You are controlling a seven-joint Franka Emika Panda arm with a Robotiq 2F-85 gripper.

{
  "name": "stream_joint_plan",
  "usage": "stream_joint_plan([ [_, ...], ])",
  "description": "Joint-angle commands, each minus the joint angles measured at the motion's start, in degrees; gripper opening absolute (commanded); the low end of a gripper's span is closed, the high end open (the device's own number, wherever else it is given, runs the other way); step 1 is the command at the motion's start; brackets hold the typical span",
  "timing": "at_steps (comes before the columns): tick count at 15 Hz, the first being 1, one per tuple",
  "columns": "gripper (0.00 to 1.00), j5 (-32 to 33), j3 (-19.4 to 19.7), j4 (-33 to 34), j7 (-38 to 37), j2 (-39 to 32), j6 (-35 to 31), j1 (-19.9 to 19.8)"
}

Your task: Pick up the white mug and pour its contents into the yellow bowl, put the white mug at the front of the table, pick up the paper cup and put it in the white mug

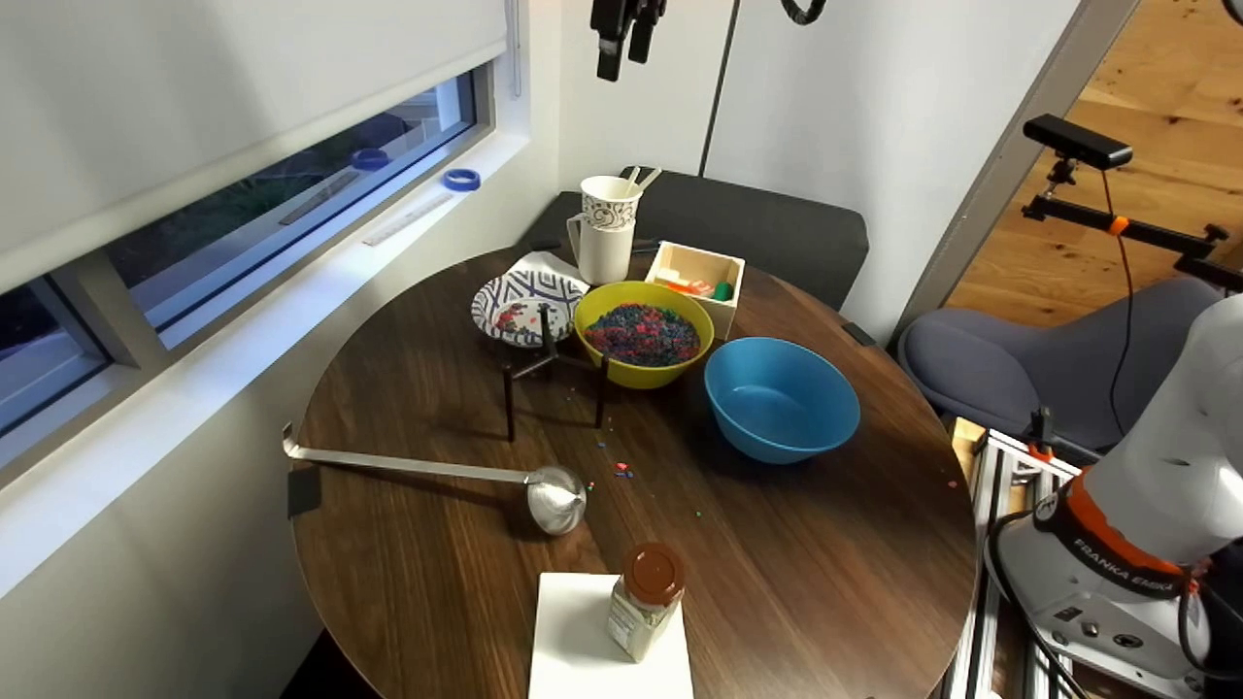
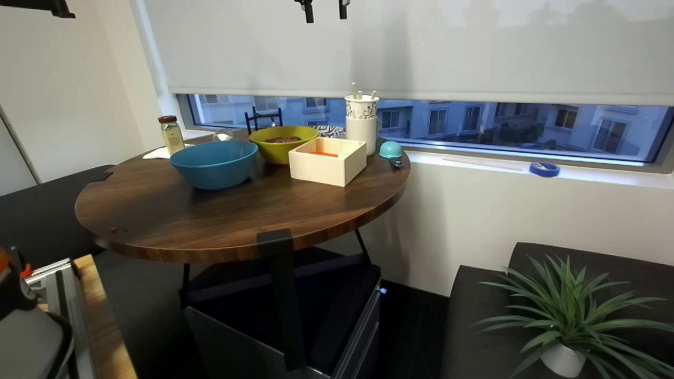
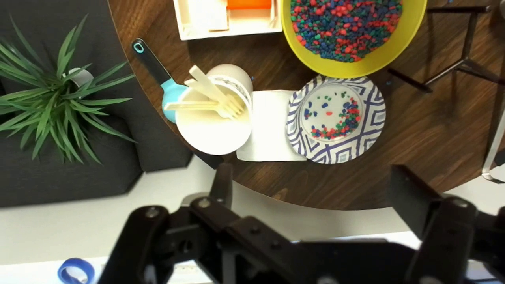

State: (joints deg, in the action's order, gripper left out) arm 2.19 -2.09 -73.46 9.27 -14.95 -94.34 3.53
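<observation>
A robot's pincer is hanging spread wide, high above the level of the items crowding a round, dark brown desk. The white mug is standing upright near the desk's edge, with the paper cup sitting in its mouth and pale cutlery leaning inside that cup. Near the mug, the yellow bowl is holding a heap of red, blue and green pellets. Just beside it, a patterned bowl is holding a thin scatter of similar pieces, its edge overlapping a white sheet in the wrist view. A cream box and a blue bowl are standing close to the yellow bowl; whether they are touching it is proving hard to tell. A teal scoop is lying just beside the mug, partly hidden. In an exterior view, a black three-legged stand is standing near the patterned bowl, a metal ladle is lying with its hooked handle reaching the rim of the desk, and a brown-lidded jar is resting on a white square.
</observation>
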Motion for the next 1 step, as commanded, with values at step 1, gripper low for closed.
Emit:
stream_joint_plan([
  [1, 1.0, 0.0, 0.0, -0.6, 0.2, 0.3, -0.2, -0.3],
])
